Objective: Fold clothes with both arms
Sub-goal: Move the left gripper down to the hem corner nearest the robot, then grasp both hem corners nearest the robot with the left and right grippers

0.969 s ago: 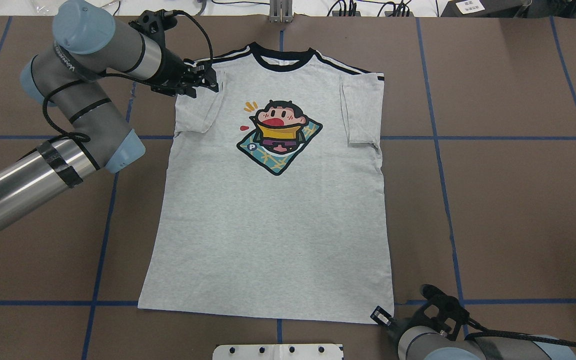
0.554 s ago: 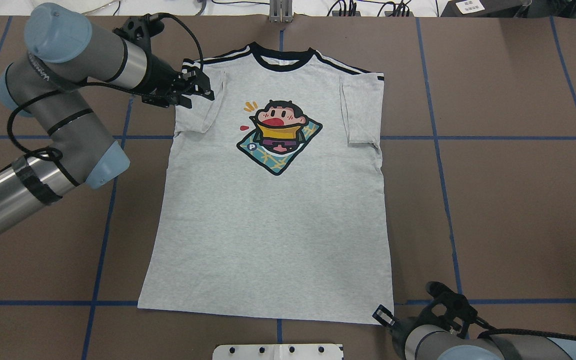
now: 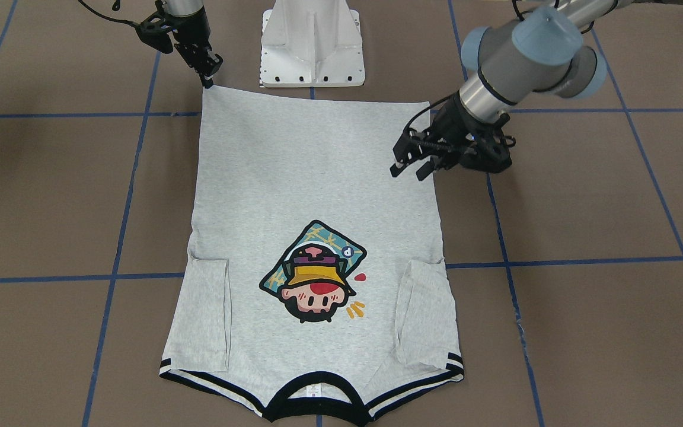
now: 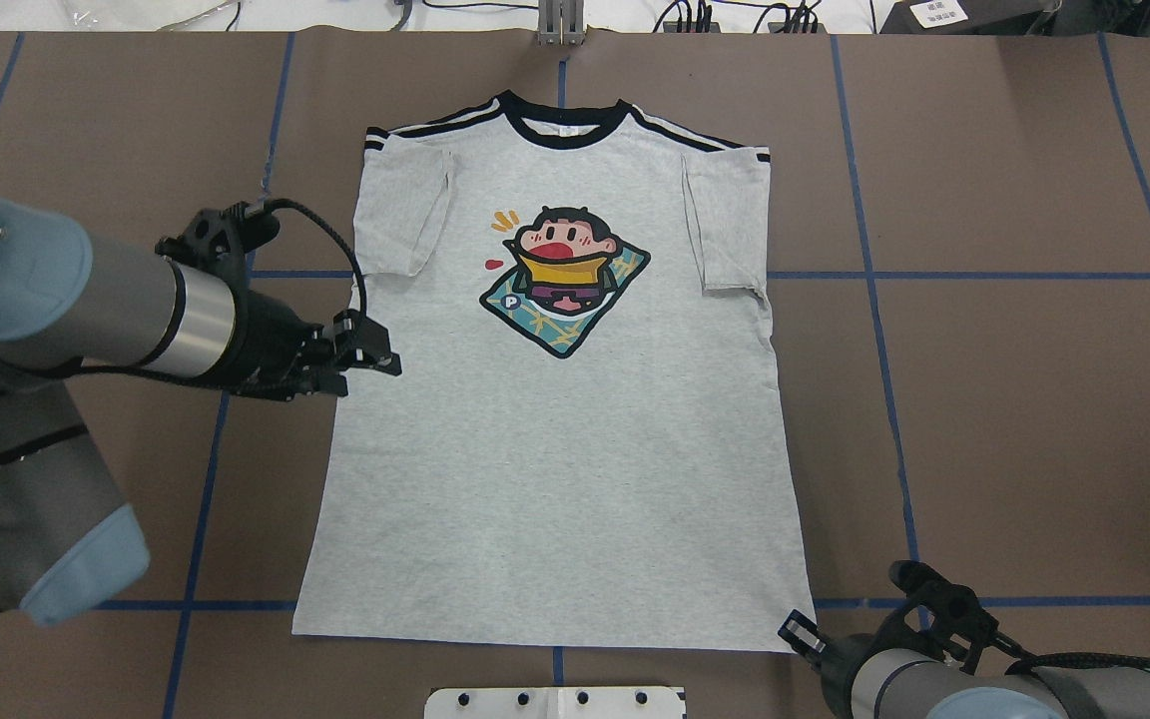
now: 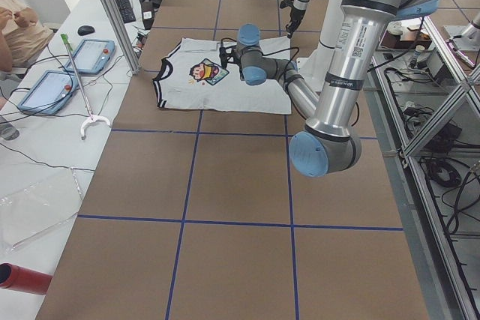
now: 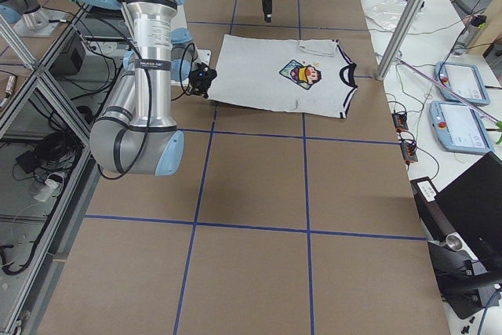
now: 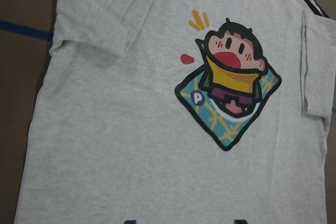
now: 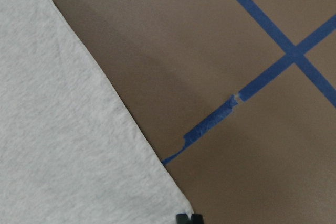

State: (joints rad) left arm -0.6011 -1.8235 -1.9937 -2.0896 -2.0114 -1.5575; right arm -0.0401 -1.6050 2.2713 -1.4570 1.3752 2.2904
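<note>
Your left pincer gapes wide and empty. The grey T-shirt lies flat on the table, its side edge just beneath. Your right pincer sits at the hem corner, and it is shut.

The brown table, gridded with blue tape, carries a grey T-shirt spread flat, print up, sleeves folded in, with the white base just beside its hem.
</note>
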